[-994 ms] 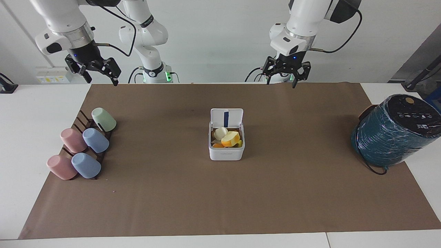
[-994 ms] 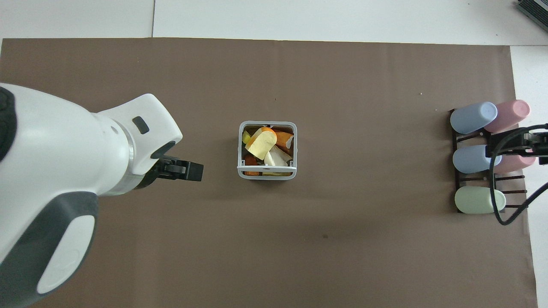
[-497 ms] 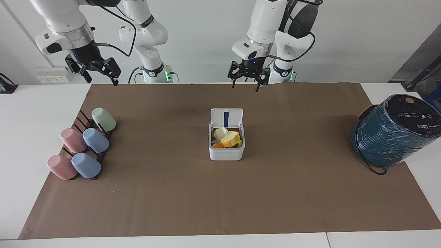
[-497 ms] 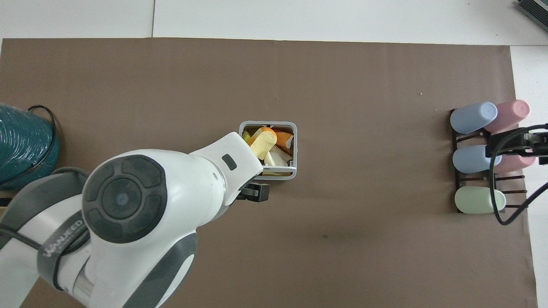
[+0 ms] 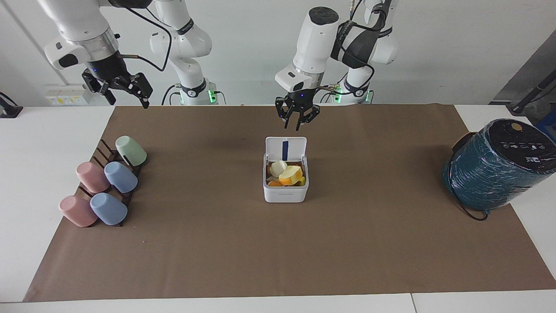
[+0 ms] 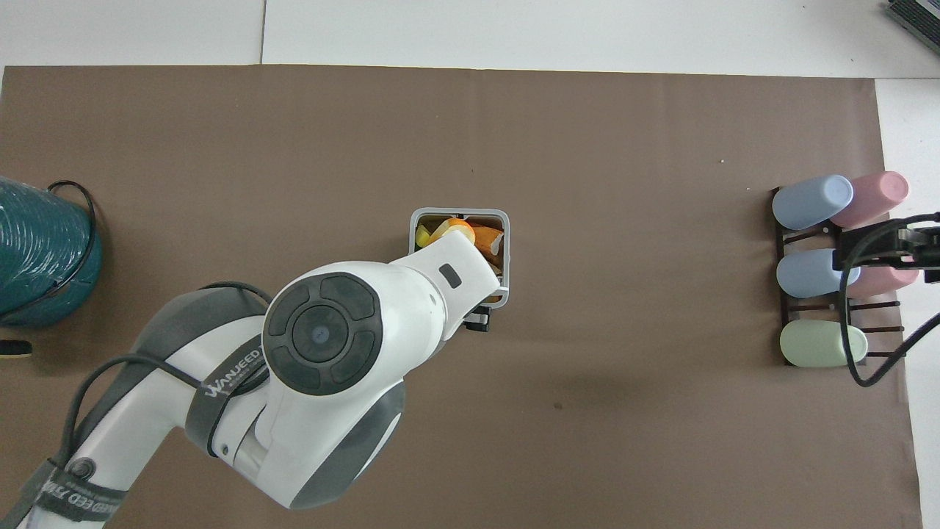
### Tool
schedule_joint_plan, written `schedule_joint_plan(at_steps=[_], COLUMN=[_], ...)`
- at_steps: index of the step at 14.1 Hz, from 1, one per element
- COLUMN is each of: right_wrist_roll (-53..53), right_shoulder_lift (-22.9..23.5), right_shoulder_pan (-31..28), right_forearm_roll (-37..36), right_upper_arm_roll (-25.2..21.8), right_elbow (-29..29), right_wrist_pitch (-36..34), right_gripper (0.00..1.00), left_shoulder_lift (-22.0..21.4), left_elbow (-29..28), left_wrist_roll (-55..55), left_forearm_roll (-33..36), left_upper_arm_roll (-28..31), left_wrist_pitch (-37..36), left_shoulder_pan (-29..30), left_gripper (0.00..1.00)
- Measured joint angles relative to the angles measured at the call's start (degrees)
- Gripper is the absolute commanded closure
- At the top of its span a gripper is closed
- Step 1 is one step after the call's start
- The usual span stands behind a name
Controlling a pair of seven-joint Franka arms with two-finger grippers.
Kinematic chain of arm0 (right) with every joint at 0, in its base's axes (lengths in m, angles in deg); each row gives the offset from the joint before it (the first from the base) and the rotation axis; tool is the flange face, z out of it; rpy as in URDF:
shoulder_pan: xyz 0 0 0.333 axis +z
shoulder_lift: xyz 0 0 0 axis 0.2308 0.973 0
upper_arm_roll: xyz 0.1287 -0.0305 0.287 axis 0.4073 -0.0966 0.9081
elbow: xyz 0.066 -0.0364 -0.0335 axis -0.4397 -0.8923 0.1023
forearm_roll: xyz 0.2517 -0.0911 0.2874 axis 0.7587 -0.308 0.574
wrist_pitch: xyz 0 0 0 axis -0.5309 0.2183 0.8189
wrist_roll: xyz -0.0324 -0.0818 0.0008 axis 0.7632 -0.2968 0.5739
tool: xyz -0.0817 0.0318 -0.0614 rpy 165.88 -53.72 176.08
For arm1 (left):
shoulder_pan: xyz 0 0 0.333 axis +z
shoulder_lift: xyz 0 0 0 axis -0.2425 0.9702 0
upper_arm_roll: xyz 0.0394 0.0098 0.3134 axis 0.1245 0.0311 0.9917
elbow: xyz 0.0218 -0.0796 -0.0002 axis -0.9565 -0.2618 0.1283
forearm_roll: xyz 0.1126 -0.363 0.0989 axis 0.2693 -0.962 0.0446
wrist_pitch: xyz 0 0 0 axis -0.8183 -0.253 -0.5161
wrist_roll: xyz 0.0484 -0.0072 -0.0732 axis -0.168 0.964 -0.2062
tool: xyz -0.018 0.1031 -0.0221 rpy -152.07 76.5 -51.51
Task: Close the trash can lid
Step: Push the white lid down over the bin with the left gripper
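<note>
The white trash can [image 5: 286,193] stands in the middle of the brown mat, filled with fruit scraps. Its lid [image 5: 286,149] stands upright on the side nearer the robots, with its dark blue strip showing. My left gripper [image 5: 297,127] hangs in the air just above the lid's top edge, open and not touching it. In the overhead view the left arm covers the lid and part of the can's rim [image 6: 459,213]; only a tip of the left gripper [image 6: 479,320] shows. My right gripper [image 5: 129,98] waits open, up in the air over the mat's corner near the cup rack.
A large teal wrapped cylinder [image 5: 495,167] lies at the left arm's end of the table and also shows in the overhead view [image 6: 40,253]. A dark rack with several pastel cups [image 5: 104,184] sits at the right arm's end, in the overhead view too [image 6: 830,272].
The left arm has swung from its own side to the middle of the table, come down and turned its gripper over the upright lid. The right arm has not moved.
</note>
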Motion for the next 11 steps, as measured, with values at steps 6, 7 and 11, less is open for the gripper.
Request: schedule_joint_plan(at_steps=[6, 7, 11], right_wrist_roll=[0.0, 0.0, 0.0], right_shoulder_lift=[-0.01, -0.01, -0.01], right_shoulder_pan=[0.0, 0.0, 0.0], right_forearm_roll=[0.0, 0.0, 0.0], right_upper_arm_roll=[0.0, 0.0, 0.0], right_elbow=[-0.01, -0.01, -0.01], right_wrist_pitch=[0.0, 0.0, 0.0], right_gripper=[0.0, 0.0, 0.0], left_shoulder_lift=[2.63, 3.15, 5.98], left_elbow=[0.02, 0.02, 0.19], left_wrist_roll=[0.0, 0.0, 0.02], left_forearm_roll=[0.0, 0.0, 0.0], left_upper_arm_roll=[0.53, 0.69, 1.05], left_wrist_pitch=[5.1, 6.34, 12.04], left_shoulder_pan=[0.22, 0.35, 2.55], left_gripper=[1.0, 1.0, 1.0])
